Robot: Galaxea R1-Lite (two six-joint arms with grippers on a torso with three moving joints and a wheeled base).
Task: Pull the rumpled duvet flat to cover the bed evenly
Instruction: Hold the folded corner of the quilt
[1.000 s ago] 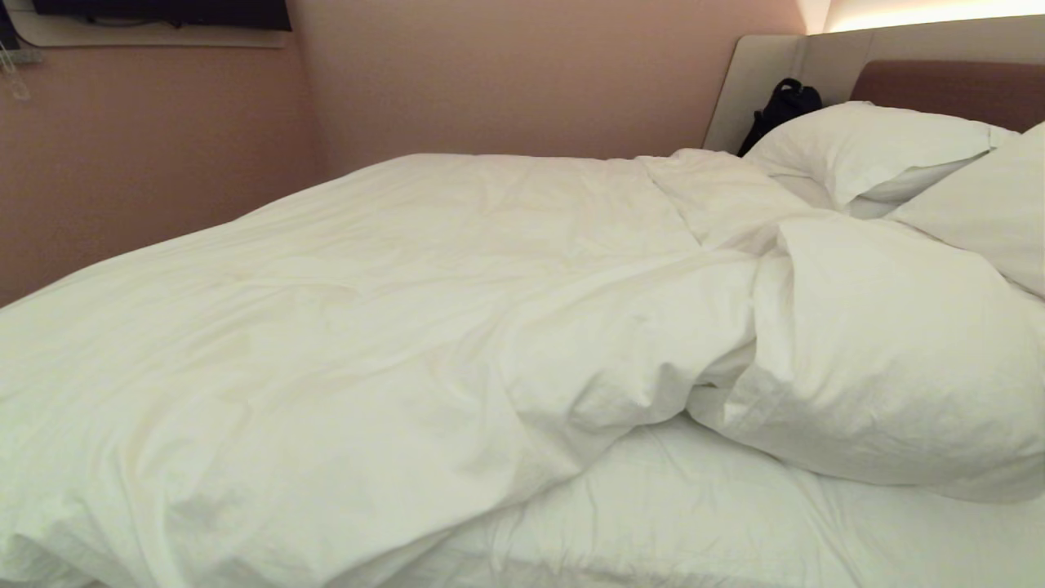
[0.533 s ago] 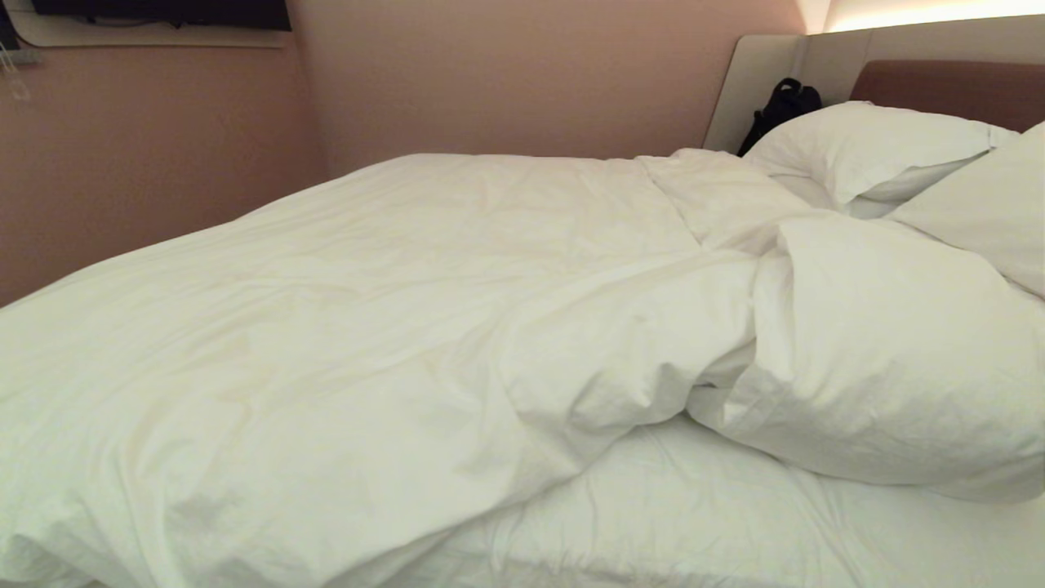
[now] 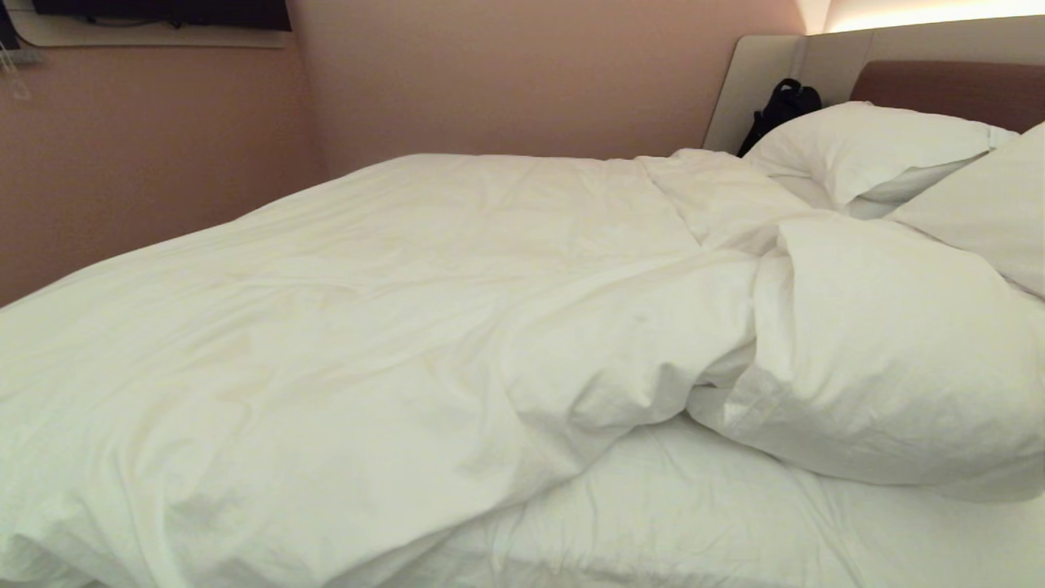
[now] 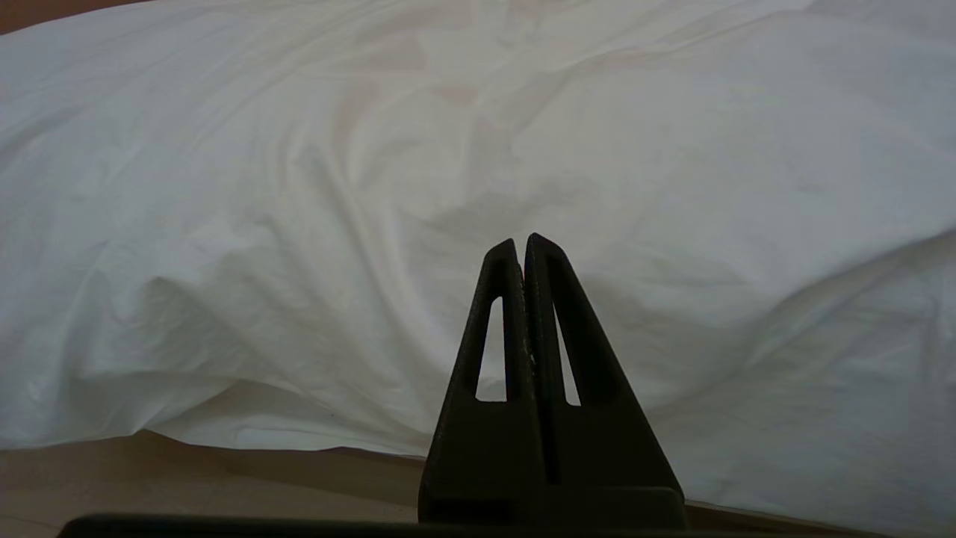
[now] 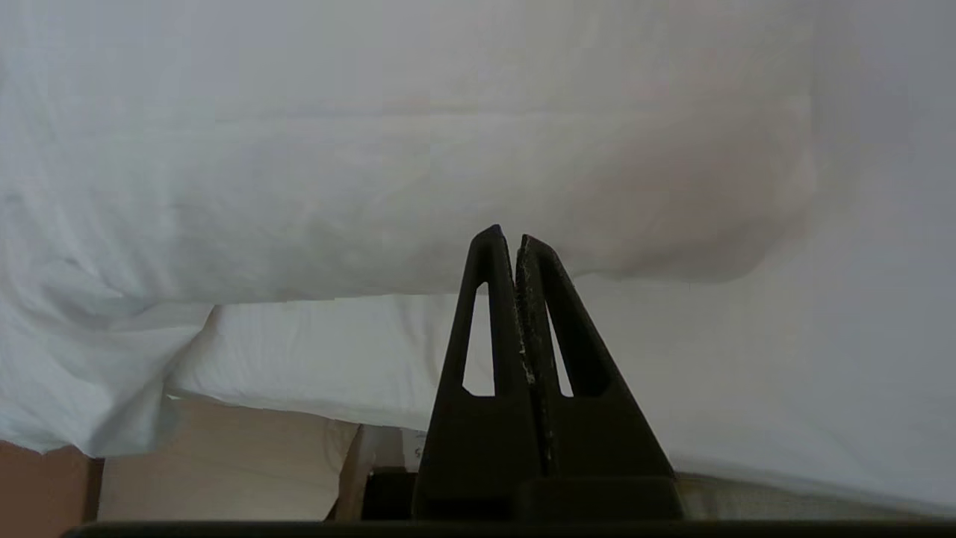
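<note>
Pink-walled room, bed [image 3: 694, 523], rumpled duvet [image 3: 392, 327] bunched beside pillows [image 3: 865, 147]

The bed [image 3: 784, 73] carries a rumpled duvet [image 3: 392, 327] — bare sheet [image 3: 694, 506] showing — and two pillows [image 3: 865, 147].

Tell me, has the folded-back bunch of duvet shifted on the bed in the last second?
No. The duvet's folded bunch sits in the same place beside the pillows as before.
</note>
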